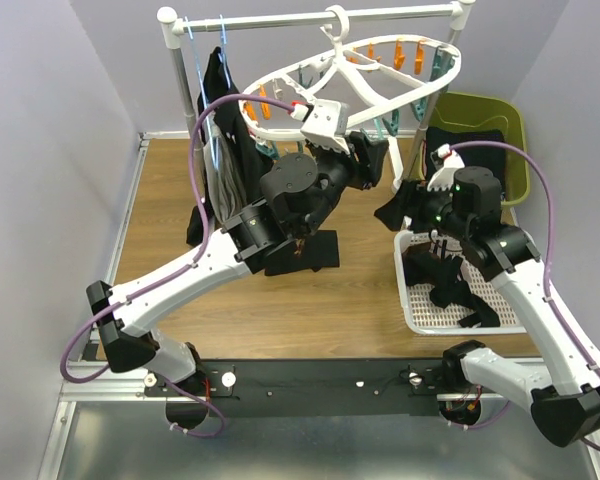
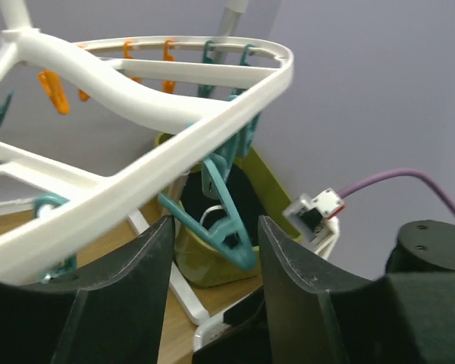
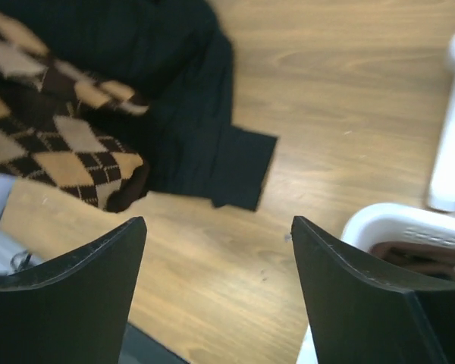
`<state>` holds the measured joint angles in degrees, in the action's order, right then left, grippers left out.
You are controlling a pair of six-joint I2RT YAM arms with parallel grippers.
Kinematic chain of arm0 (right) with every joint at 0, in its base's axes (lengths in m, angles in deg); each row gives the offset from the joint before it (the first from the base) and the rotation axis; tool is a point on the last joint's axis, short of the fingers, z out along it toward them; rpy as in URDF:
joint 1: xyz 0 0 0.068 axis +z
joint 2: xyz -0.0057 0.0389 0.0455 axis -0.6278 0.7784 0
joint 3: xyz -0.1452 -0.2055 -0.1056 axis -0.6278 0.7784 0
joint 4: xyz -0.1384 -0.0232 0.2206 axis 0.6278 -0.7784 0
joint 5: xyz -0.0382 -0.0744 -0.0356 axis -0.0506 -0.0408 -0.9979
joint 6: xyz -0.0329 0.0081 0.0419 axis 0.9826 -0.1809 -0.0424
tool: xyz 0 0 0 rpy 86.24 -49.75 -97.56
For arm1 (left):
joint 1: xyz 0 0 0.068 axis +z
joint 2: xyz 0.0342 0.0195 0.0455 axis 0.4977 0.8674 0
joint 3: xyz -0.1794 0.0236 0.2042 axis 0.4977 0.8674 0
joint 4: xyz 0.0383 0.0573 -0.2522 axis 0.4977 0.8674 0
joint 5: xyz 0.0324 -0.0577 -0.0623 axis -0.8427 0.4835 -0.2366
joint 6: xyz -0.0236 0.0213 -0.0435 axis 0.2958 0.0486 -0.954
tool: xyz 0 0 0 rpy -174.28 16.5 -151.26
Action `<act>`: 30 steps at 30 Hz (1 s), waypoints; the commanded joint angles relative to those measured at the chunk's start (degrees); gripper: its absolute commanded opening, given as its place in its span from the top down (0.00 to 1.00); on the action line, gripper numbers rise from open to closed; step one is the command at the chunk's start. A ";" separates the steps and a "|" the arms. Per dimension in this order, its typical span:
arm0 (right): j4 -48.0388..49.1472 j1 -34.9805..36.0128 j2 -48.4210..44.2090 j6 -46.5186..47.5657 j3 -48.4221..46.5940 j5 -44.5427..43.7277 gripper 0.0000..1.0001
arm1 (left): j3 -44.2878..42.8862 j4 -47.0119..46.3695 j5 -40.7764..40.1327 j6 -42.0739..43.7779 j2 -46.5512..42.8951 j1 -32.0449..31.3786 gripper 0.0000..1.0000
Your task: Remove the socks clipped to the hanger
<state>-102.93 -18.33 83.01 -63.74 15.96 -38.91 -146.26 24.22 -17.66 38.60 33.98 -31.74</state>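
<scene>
From above, the hanger [image 1: 380, 95] hangs off the rail [image 1: 310, 18] at 12 o'clock. The left claw [image 1: 372, 150] is just under its near rim. At 3 o'clock the right claw [image 1: 405, 208] hovers well above the table [image 1: 360, 300], beside the basket [image 1: 412, 300] at 4 o'clock. The basket holds dark socks [image 1: 455, 285]. Black cloth [image 1: 305, 250] lies on the table at centre, black garments [image 1: 225, 150] hang at 10 o'clock, and a green bin [image 1: 505, 125] sits at 2 o'clock.

At the left wrist, the left claw [image 2: 212, 250] is released and grips nothing. A teal clip [image 2: 227, 224] dangles between its fingers [image 2: 296, 265]; whether it touches them cannot be told. The hanger [image 2: 174, 144] sweeps from 8 o'clock to 1 o'clock.

At the right wrist, the right claw [image 3: 216, 250] is spread and empty above the table [image 3: 326, 114]. A diamond sock [image 3: 53, 144] lies at 9 o'clock against black cloth [image 3: 189, 136]. The basket [image 3: 409, 220] rim shows at 4 o'clock.
</scene>
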 commanded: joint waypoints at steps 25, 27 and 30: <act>32.57 21.00 1.29 3.06 19.01 -5.38 0.00 | 24.35 6.28 5.20 -6.41 -34.26 -0.73 0.35; 44.13 22.86 1.73 4.38 22.80 -8.31 0.00 | 25.50 6.89 4.68 -7.64 -36.12 -0.73 0.35; 58.11 23.30 4.27 6.31 29.22 -7.98 0.00 | 27.43 8.57 4.32 -9.40 -39.11 -0.73 0.36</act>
<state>-70.40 3.97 84.56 -61.47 37.38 -38.66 -121.39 29.62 -10.78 32.72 -1.50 -32.17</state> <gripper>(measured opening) 0.997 0.647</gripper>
